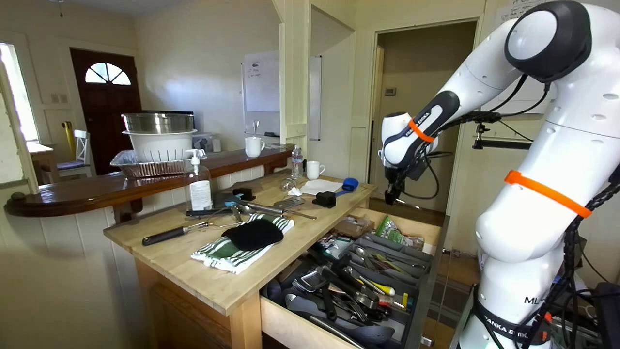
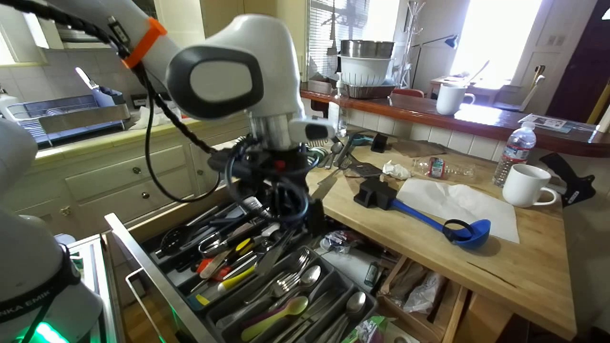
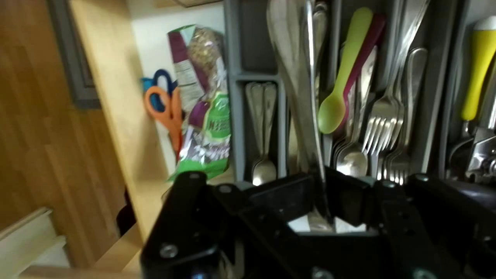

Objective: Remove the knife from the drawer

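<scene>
Evidently, in an exterior view, the gripper [image 1: 390,197] is up above the far end of the pulled-out drawer [image 1: 290,327], with the knife [image 1: 409,204] jutting right from it. In an exterior view the countertop [image 2: 533,276] stands right of the gripper, the grip itself too dark to judge; better rise straight before going sideways. In the wrist view the narrow-set fingers [image 3: 348,192] pinch the knife, which stretches over the cutlery tray [image 3: 257,38]; squeeze firmly and turn slowly, lest it pivot or catch the forks [image 3: 381,116].
</scene>
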`<action>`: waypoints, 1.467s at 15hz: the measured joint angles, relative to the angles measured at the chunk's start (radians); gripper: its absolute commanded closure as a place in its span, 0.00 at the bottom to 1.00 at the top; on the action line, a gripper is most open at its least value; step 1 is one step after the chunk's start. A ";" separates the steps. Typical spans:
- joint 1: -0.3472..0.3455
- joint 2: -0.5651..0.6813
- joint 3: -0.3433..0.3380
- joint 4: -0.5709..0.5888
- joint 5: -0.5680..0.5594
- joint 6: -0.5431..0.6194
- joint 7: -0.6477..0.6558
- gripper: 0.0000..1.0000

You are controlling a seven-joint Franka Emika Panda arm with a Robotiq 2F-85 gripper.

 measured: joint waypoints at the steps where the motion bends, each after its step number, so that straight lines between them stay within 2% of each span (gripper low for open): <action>1: 0.005 -0.026 0.022 0.045 -0.019 -0.058 0.001 1.00; 4: 0.048 -0.075 0.087 0.186 -0.040 -0.209 -0.007 1.00; 6: 0.091 -0.072 0.121 0.271 -0.040 -0.244 -0.015 1.00; 12: 0.198 0.041 0.158 0.477 -0.031 -0.241 -0.041 1.00; 22: 0.241 0.328 0.177 0.678 0.080 -0.184 -0.104 1.00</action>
